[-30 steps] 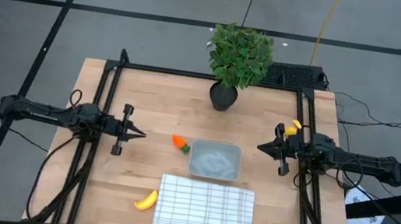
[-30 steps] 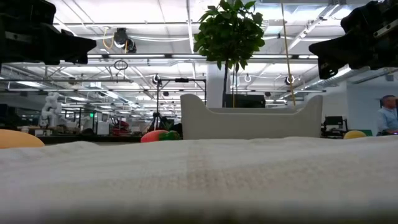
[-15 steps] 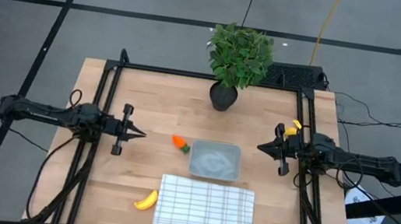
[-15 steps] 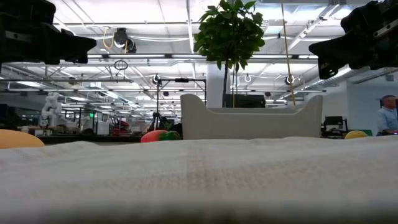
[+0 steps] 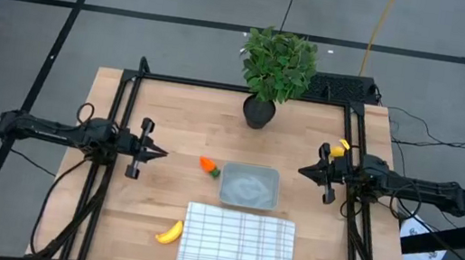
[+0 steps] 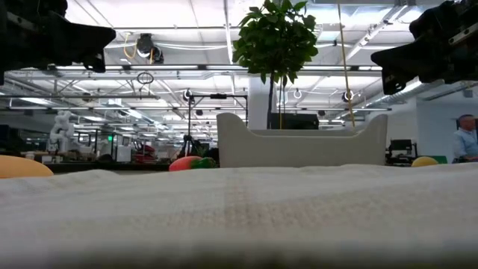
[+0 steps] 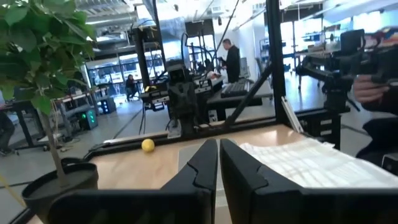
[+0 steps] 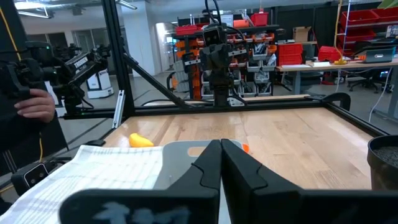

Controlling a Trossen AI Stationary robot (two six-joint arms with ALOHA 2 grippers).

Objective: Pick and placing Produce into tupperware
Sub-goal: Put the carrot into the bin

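The orange carrot with its green top (image 5: 208, 167) lies on the wood just left of the grey-clear tupperware (image 5: 249, 187). Near the table's front edge, the yellow banana (image 5: 169, 233) lies beside the checked cloth. The small round yellow fruit (image 5: 340, 148) sits by the right arm's wrist. My left gripper (image 5: 162, 151) hovers shut above the table, left of the carrot, pointing right. My right gripper (image 5: 302, 170) hovers shut to the right of the tupperware, pointing left. The right wrist view shows the banana (image 8: 140, 141) and the carrot (image 8: 245, 148). In the left wrist view the round fruit (image 7: 148, 145) shows.
A leafy plant in a black pot (image 5: 258, 113) stands at the far middle of the table. The white checked cloth (image 5: 237, 247) lies at the near edge, in front of the tupperware. Black frame rails (image 5: 125, 115) run along both sides. A person (image 7: 233, 59) stands in the room beyond.
My left gripper has risen a little, staying shut. The right arm and all the produce have kept still.
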